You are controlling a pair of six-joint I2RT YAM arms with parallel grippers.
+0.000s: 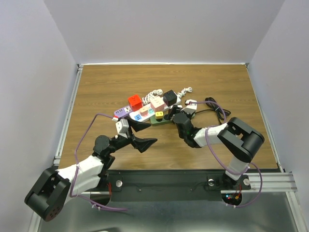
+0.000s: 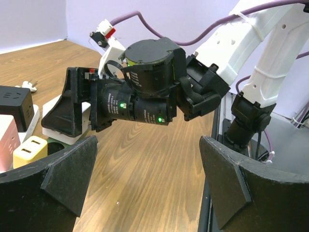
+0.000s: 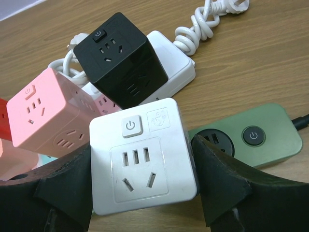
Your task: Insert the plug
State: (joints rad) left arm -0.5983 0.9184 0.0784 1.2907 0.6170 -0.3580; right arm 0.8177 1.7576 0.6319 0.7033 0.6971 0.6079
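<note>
White cube plug (image 3: 145, 150) | over the middle of green power strip (image 3: 260, 130), worktop middle | flanked by right gripper (image 3: 145, 186), grip not discernible | left gripper (image 2: 147, 174) spread wide, empty | to be pressed squarely down, tilt avoided

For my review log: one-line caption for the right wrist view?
Right gripper straddling a white plastic cube socket; black plastic cube socket behind.

White cube socket (image 3: 144, 157) btwn pincer fingers (image 3: 63, 188), black cube (image 3: 123, 58) behind

Red cube (image 3: 3, 118) cut off (left edge); green strip (image 3: 275, 121) part-hidden.
</note>
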